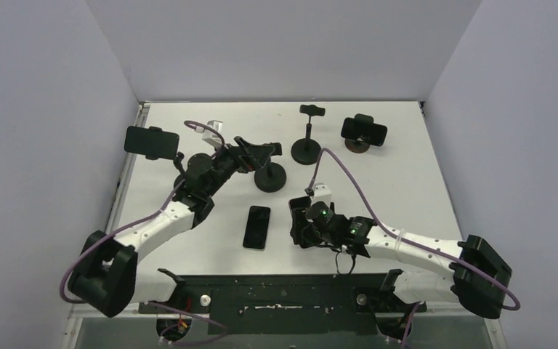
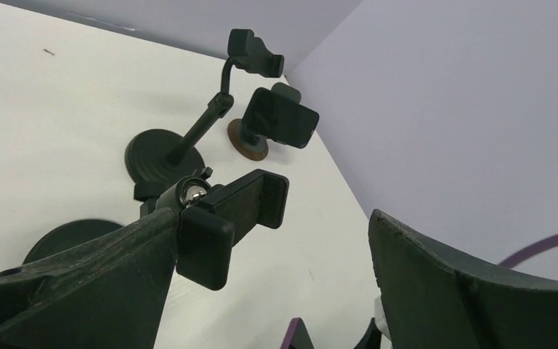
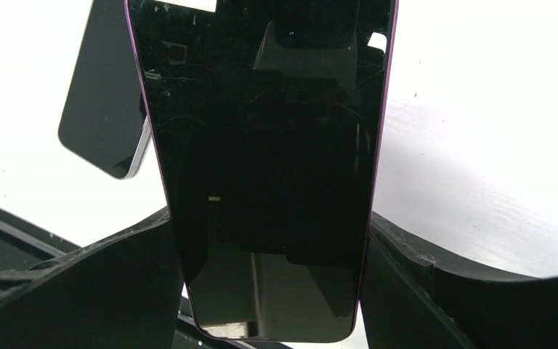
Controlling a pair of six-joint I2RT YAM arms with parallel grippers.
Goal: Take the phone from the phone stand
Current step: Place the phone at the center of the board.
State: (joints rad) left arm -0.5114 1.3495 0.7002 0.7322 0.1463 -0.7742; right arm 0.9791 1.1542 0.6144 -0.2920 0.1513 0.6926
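My right gripper (image 1: 301, 220) is shut on a black phone with a purple edge (image 3: 261, 167), which it holds by its long sides low over the table (image 1: 407, 182). My left gripper (image 1: 249, 155) is open at the empty black clamp (image 2: 236, 211) of a round-based phone stand (image 1: 269, 177). In the left wrist view the clamp's end touches my left finger (image 2: 102, 269) and the right finger (image 2: 465, 291) is well apart from it. A second black phone (image 1: 257, 227) lies flat on the table between the arms; it also shows in the right wrist view (image 3: 105, 123).
Another stand with an empty clamp (image 1: 309, 145) is at the back middle. A short stand (image 1: 364, 131) holds a phone at the back right. A phone in a holder (image 1: 151, 142) is at the far left. Walls close the table on three sides.
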